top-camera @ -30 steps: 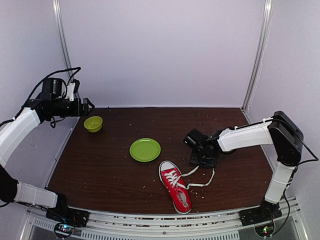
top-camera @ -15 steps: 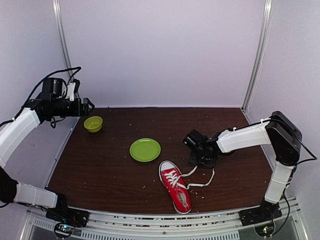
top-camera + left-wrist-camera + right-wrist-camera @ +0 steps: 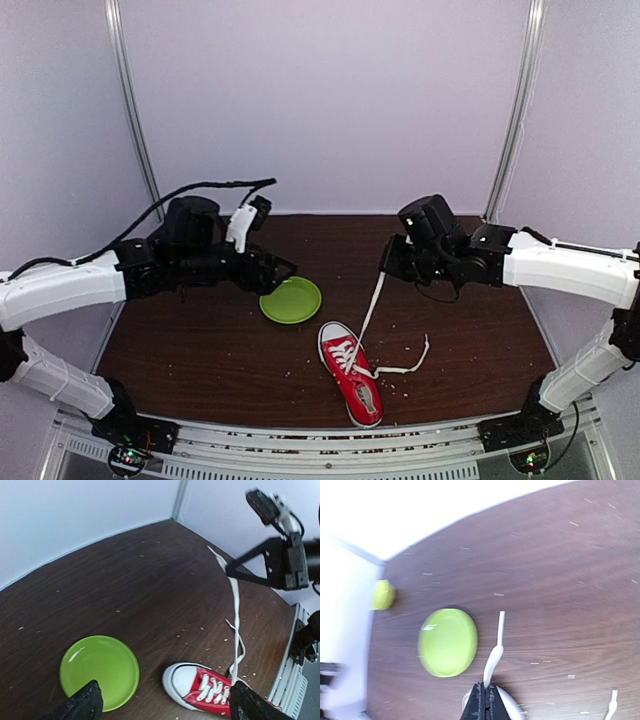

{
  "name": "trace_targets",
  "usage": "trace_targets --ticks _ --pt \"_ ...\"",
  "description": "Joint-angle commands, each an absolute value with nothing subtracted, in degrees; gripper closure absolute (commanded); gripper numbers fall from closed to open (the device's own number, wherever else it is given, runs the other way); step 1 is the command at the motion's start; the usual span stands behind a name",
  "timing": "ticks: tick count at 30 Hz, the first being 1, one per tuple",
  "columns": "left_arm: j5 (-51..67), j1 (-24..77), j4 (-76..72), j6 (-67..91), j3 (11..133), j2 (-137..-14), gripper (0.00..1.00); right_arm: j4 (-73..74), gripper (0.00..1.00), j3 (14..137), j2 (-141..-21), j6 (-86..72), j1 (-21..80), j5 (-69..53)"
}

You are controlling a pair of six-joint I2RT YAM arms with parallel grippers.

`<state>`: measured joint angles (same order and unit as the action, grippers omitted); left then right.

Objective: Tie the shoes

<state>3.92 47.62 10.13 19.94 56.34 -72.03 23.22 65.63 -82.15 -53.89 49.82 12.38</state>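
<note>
Red canvas shoe sat on the table close to the near edge, right of middle, with its white toe cap toward the green plate. The right gripper hung above the table beyond the shoe, fingers pressed together and pinching one white lace a little below its tip. That lace ran taut from the eyelets up to the pinch. The other lace end lay loose on the table just right of the shoe. The left gripper hovered over the plate's far-left rim, fingers spread wide and holding nothing. A small green bowl stood near the far-left corner.

Handling, my judgement: the laces looked thin, limp and light, so they would likely sag or slip unless pinched firmly. The shoe looked small and light, so it might drag or tip under a hard pull, though the rubber sole should grip somewhat. Best hold seemed to be the loose lace near its tip, where it lay clear of the shoe.
</note>
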Motion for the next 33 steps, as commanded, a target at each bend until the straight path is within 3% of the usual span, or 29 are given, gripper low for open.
trace_targets --ticks 1,10,14,18,25,33 --pt "8.2 55.8 -7.3 19.4 59.0 -82.4 0.10 21.7 1.00 67.7 -80.2 -51.0 52.2 9.2" --pt "12.2 60.0 -15.2 18.9 63.7 -96.0 0.11 22.2 1.00 67.1 -77.6 -50.8 54.5 5.7" --pt "12.7 60.0 -16.4 19.4 65.2 -99.1 0.16 21.2 1.00 66.6 -76.6 -50.8 54.5 4.9" --pt "11.4 59.9 -17.2 19.8 66.7 -101.6 0.31 23.2 1.00 67.8 -76.9 -50.5 54.5 4.5" --pt "6.7 60.0 -18.8 21.6 66.4 -102.1 0.99 25.3 1.00 67.0 -76.2 -50.9 54.5 4.9" --pt "2.9 59.9 -17.4 25.6 57.3 -93.0 1.00 26.2 1.00 62.7 -76.2 -52.0 55.5 3.4"
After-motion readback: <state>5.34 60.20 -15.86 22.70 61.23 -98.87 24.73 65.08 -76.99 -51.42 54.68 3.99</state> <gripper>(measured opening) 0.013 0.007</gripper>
